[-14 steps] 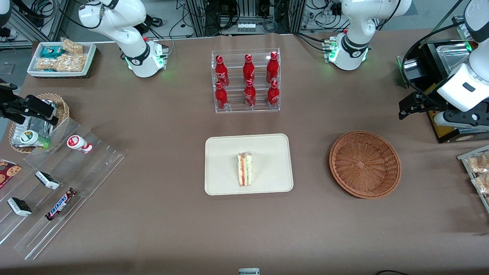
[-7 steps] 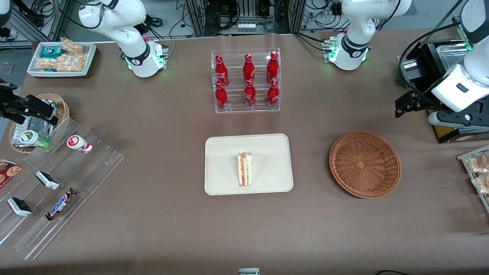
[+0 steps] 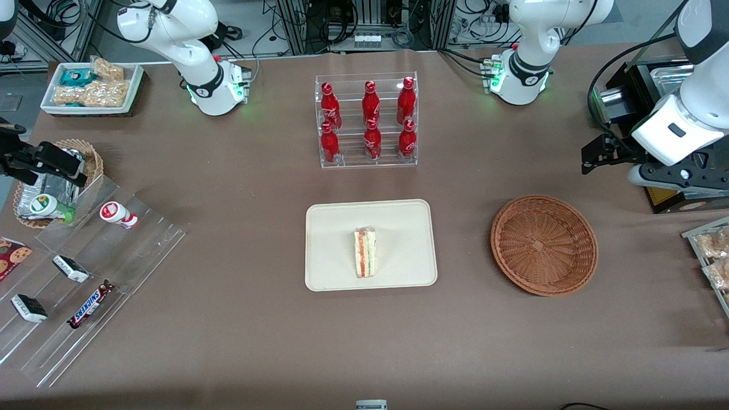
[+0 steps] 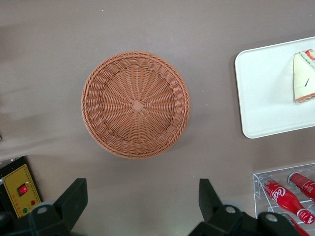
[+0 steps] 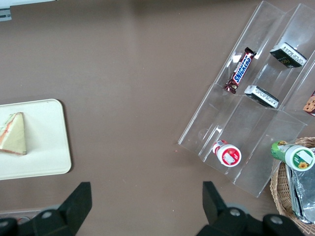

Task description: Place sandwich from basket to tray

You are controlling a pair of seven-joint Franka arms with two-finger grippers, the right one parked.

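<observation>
The sandwich (image 3: 365,260) lies on the cream tray (image 3: 330,228) at the middle of the brown tabletop (image 3: 256,341). The wicker basket (image 3: 544,245) sits empty beside the tray, toward the working arm's end. Farther from the camera, the left arm's gripper (image 4: 142,204) hangs above the tabletop near the basket, its jaws spread wide and holding nothing.

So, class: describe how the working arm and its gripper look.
The left arm has a glossy white shell with dark joint bands and black cables alongside. Its gripper is black, with two wedge-shaped fingers, open above the table, farther from the front camera than the basket.
</observation>
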